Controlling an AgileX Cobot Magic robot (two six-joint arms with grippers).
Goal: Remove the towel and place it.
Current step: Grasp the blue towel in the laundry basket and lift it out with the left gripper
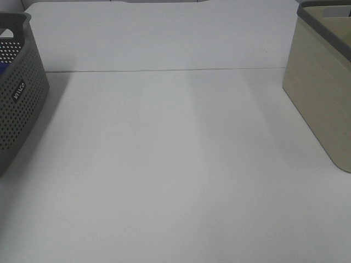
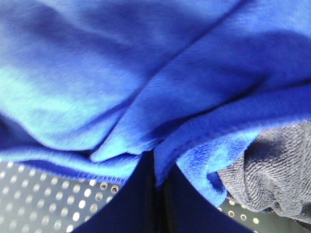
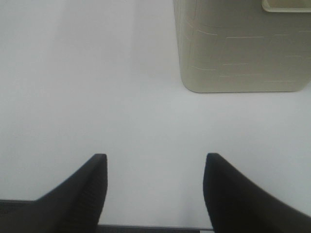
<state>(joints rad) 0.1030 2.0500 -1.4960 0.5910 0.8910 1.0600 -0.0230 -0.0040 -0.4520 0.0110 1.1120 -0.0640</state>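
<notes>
One step started, most of the task left. The towel (image 2: 146,73) lies bunched inside the grey basket (image 1: 22,109) at the left edge of the table (image 1: 175,164), touching a grey cloth (image 2: 277,165). The left gripper (image 2: 156,158) is down in that basket, and its fingers (image 2: 131,204) are pressed together, pinching a fold at the towel's hem as far as the wrist view shows. The right gripper (image 3: 155,155) hangs over the table near the beige basket (image 3: 238,53) at the right edge, with fingers spread and holding nothing. The towel is not out yet and nothing is placed. Left to do, my read: lift it clear, carry it across and set it down. Whether it goes in the beige basket or on the table, I cannot tell.
</notes>
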